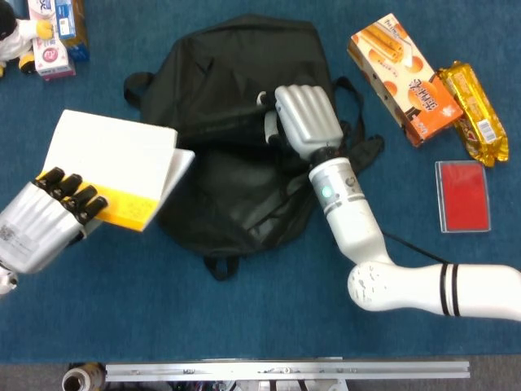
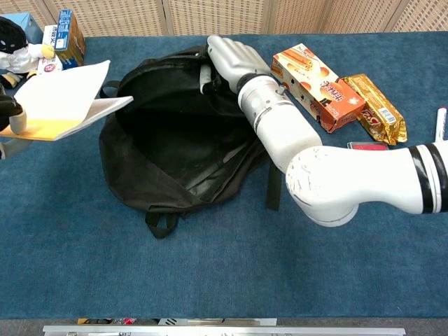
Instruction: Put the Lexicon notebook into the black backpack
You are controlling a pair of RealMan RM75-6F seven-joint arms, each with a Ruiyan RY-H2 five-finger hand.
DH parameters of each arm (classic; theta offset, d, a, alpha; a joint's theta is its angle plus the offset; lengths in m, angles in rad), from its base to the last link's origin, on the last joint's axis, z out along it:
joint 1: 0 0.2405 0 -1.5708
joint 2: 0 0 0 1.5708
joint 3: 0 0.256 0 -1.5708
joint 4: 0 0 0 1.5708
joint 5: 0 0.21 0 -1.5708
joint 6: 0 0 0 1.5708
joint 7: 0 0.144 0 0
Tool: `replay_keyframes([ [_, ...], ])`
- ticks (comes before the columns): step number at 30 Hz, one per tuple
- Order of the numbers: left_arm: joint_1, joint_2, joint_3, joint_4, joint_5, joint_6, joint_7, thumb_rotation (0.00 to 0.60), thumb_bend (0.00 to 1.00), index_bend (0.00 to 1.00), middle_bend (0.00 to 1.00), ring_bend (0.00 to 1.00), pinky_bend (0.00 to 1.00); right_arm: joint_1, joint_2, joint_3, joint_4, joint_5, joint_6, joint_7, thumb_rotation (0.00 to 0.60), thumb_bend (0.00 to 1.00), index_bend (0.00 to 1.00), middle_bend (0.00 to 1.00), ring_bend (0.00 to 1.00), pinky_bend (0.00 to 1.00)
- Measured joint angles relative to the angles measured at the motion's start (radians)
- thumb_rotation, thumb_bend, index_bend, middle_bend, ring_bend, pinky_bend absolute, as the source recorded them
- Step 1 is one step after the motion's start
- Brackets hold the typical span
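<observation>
The right hand is curling its fingertips under the lifted flap of the black backpack, hiding them. The left hand is running off the head view's left edge. The red card case is mostly disappearing behind the right arm in the chest view.

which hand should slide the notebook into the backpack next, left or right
Left, most likely. The left hand already holds the Lexicon notebook just beside the opening of the black backpack, while the right hand grips the flap and holds the bag open, so it is occupied.
</observation>
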Motion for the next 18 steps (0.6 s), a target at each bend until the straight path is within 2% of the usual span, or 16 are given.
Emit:
replay_keyframes([
  [9,-0.015,0.004,0.024,-0.035,0.047,-0.017,0.029,0.600,0.33,0.74,0.73,0.61,0.68,0.043,-0.015,0.095,0.001,0.040,0.028,0.068,0.600,0.80,0.80,0.65,0.65,0.87],
  [18,-0.052,0.001,0.016,-0.089,0.109,-0.014,0.088,0.600,0.33,0.74,0.73,0.61,0.68,0.084,-0.022,0.129,-0.001,0.084,0.040,0.089,0.600,0.80,0.80,0.65,0.65,0.87],
])
